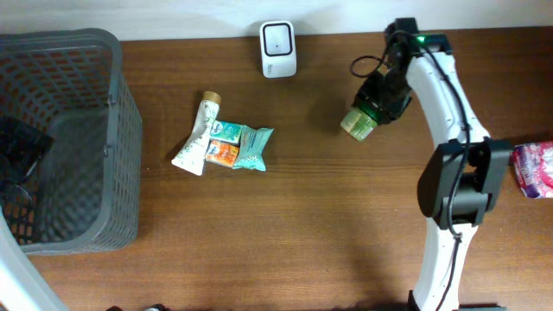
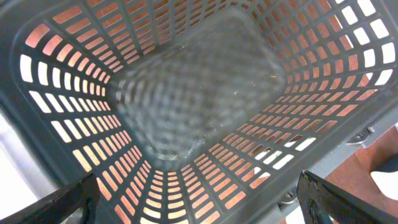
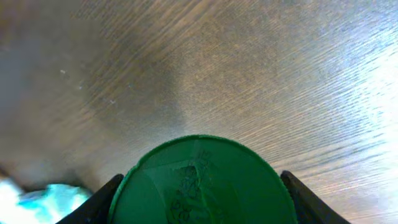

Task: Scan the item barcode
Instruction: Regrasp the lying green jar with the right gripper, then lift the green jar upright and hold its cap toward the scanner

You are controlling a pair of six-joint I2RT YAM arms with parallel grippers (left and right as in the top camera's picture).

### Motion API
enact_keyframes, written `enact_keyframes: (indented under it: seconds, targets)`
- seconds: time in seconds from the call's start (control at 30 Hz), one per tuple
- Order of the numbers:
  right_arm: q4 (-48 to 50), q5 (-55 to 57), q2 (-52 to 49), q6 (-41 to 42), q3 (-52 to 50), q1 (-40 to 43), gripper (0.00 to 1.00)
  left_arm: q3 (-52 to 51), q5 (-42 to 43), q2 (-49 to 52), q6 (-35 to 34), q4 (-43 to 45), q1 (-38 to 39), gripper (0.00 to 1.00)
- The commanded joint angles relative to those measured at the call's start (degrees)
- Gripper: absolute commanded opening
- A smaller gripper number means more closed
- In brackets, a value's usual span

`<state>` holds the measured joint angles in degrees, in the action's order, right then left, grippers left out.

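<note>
A white scanner (image 1: pixel 278 49) stands at the back edge, well left of the bottle (image 1: pixel 359 121), with nothing between them. A tube (image 1: pixel 197 136) and packets (image 1: pixel 244 147) lie mid-surface, and a pink pack (image 1: pixel 536 169) at the right edge. The surface (image 1: pixel 328 233) is dark wood. The right claw (image 3: pixel 202 194) grips the green bottle by its sides, pale end pointing front-left. The left claw (image 2: pixel 199 202) hangs wide open above the grey basket (image 1: pixel 125 155)
</note>
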<state>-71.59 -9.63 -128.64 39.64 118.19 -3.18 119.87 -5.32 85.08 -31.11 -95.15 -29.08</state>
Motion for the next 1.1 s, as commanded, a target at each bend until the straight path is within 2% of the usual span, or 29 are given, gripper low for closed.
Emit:
enact_keyframes:
  seconds: [0.0, 0.07, 0.1, 0.13, 0.17, 0.2, 0.33, 0.37, 0.4, 0.43, 0.63, 0.73, 0.77, 0.8, 0.83, 0.87, 0.9, 0.93, 1.07]
  targets:
    - [4.7, 14.1, 0.9, -8.0, 1.4, -5.0, 0.51, 0.1, 0.0, 0.0, -0.2, -0.1, -0.3, 0.99]
    - [8.8, 22.3, 0.9, -8.5, 1.4, -9.3, 0.53, 0.1, 0.0, 0.0, -0.2, -0.1, -0.3, 0.99]
    - [11.0, 22.6, 0.9, -11.2, 1.4, -11.2, 0.62, 0.1, 0.0, 0.0, -0.2, -0.1, -0.3, 0.99]
    - [12.1, 23.2, 0.9, -12.0, 1.4, -12.9, 0.73, 0.1, 0.0, 0.0, -0.2, -0.1, -0.3, 0.99]
    - [12.2, 23.2, 0.9, -12.0, 1.4, -13.7, 0.95, 0.1, 0.0, 0.0, -0.2, -0.1, -0.3, 0.99]
    - [11.9, 23.2, 0.9, -12.1, 1.4, -14.1, 0.99, 0.1, 0.0, 0.0, -0.2, -0.1, -0.3, 0.99]
    - [6.3, 22.1, 1.0, -13.6, 4.8, -14.1, 0.99, 0.1, 0.0, 0.0, -0.2, -0.1, -0.3, 0.99]
    - [3.8, 21.7, 1.0, -13.9, 7.4, -14.1, 0.89, 0.1, 0.0, 0.0, -0.2, -0.1, -0.3, 0.99]
    - [1.4, 21.7, 1.0, -13.9, 10.2, -14.1, 0.41, 0.1, 0.0, 0.0, -0.2, -0.1, -0.3, 0.99]
    - [-0.5, 21.7, 1.0, -13.9, 12.2, -14.1, 0.04, 0.1, 0.0, 0.0, -0.2, -0.1, -0.3, 0.99]
    - [-2.9, 9.6, 1.0, -15.7, 14.0, -14.0, 0.04, 0.1, 0.0, 0.0, -0.2, -0.1, -0.3, 0.99]
    - [-3.1, 8.1, 1.0, -15.7, 14.0, -14.0, 0.04, 0.1, 0.0, 0.0, -0.2, -0.1, -0.3, 0.99]
    - [-3.3, 8.1, 1.0, -15.7, 14.0, -14.0, 0.14, 0.1, 0.0, 0.0, -0.2, -0.1, -0.3, 0.99]
    - [-3.5, 8.1, 1.0, -15.7, 14.0, -14.0, 0.34, 0.1, 0.0, 0.0, -0.2, -0.1, -0.3, 0.99]
    - [-3.5, 8.1, 1.0, -15.7, 14.0, -14.0, 0.35, 0.1, 0.0, 0.0, -0.2, -0.1, -0.3, 0.99]
    - [-3.5, 8.1, 1.0, -15.7, 14.0, -14.0, 0.33, 0.1, 0.0, 0.0, -0.2, -0.1, -0.3, 0.99]
    - [-3.5, 8.1, 1.0, -15.7, 14.0, -14.0, 0.14, 0.1, 0.0, 0.0, -0.2, -0.1, -0.3, 0.99]
    - [-3.5, 8.1, 1.0, -15.7, 14.0, -14.0, 0.06, 0.1, 0.0, 0.0, -0.2, -0.1, -0.3, 0.99]
    - [-3.5, 8.1, 1.0, -15.7, 14.0, -14.0, 0.04, 0.1, 0.0, 0.0, -0.2, -0.1, -0.3, 0.99]
